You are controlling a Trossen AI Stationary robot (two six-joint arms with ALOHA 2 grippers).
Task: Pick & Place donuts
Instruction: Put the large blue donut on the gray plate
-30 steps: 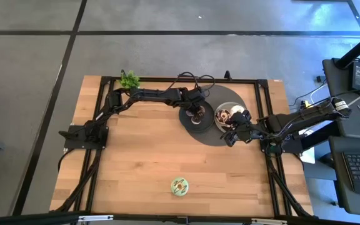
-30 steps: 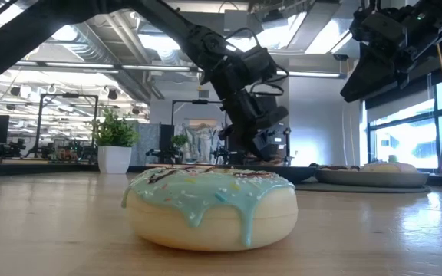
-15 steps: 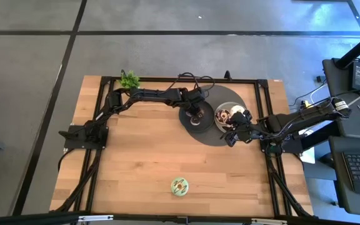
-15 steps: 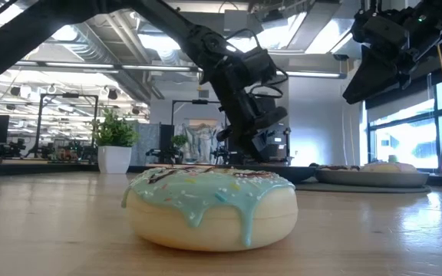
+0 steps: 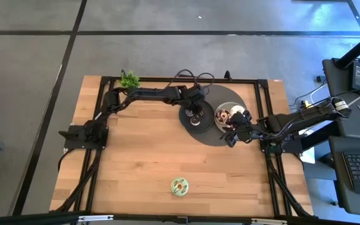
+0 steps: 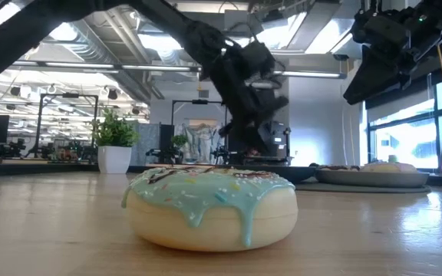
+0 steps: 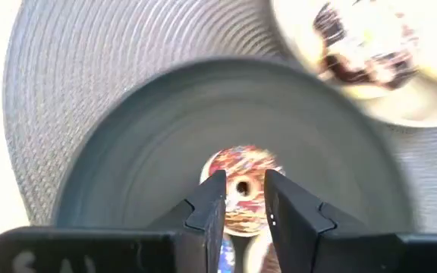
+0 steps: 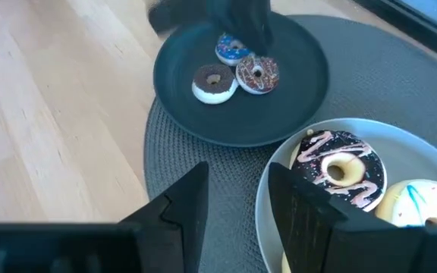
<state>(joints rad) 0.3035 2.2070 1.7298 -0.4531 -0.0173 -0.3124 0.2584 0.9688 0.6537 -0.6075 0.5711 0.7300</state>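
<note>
Three mini donuts lie on a small dark plate point(image 8: 241, 76): a blue one point(image 8: 232, 48), a brown one point(image 8: 212, 80) and a red-sprinkled one point(image 8: 257, 74). My left gripper point(image 7: 243, 180) hangs open above that plate point(image 5: 195, 117), its fingers framing the red-sprinkled mini point(image 7: 241, 165) without touching it. My right gripper point(image 8: 237, 178) is open and empty, raised over the grey mat's near edge point(image 5: 229, 139). A chocolate donut point(image 8: 340, 171) and a cream donut point(image 8: 423, 205) lie on a white plate point(image 8: 279, 197). A green-iced donut point(image 5: 179, 185) lies flat on the table near the front edge.
Both plates stand on a round grey mat point(image 5: 212, 134) at the table's far right. A small potted plant point(image 5: 129, 80) stands at the far left corner. Bare wood lies between the mat and the green-iced donut point(image 6: 209, 207).
My left gripper has opened its fingers and stayed over the small dark plate. The mini donuts stay on the plate. My right gripper has kept still.
</note>
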